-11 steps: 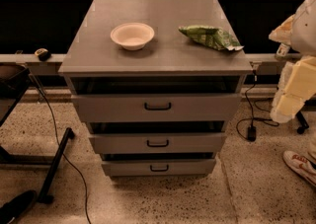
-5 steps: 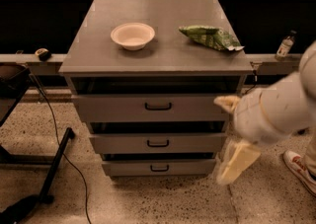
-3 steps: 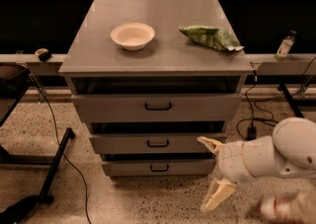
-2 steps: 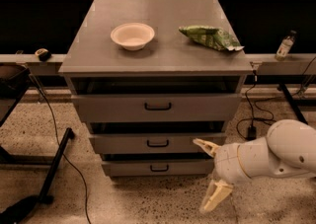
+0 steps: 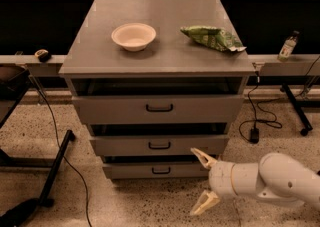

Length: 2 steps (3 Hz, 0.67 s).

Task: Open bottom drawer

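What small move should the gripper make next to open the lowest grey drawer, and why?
Probably ease the white two-finger gripper leftward to the small black loop handle of the low grey bottom drawer. The gripper is open and low enough, but it sits by the drawer's right end, not yet at the handle.

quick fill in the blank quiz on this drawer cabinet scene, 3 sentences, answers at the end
1. The cabinet has ____ drawers, each with a small black handle.
2. On the top of it, the white bowl sits to the ____ of the green bag.
3. The tool hovers low at the right end of the bottom drawer, off the handle, with its fingers ____ and holding nothing.

Missing words: three; left; open
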Motion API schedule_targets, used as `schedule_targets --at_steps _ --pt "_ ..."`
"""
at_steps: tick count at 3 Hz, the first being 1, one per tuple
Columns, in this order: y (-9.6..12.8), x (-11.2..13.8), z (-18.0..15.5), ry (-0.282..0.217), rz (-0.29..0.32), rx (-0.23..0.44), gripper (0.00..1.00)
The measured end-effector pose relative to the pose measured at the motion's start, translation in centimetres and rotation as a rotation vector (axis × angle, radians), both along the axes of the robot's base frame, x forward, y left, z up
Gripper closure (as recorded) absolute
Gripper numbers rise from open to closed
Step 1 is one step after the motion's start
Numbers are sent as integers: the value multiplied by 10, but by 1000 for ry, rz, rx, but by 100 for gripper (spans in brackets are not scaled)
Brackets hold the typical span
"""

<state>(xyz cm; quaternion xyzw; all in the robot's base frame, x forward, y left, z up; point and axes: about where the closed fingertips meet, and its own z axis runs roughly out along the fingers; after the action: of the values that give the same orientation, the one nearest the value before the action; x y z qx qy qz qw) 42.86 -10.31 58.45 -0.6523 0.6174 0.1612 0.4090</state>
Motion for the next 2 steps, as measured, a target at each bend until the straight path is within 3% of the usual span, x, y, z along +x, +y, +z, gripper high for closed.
schedule_targets --at_steps 1,2 --pt "-9 -1 -48 -25 -10 59 0" --pt "-4 -4 -57 -14 -3 75 0"
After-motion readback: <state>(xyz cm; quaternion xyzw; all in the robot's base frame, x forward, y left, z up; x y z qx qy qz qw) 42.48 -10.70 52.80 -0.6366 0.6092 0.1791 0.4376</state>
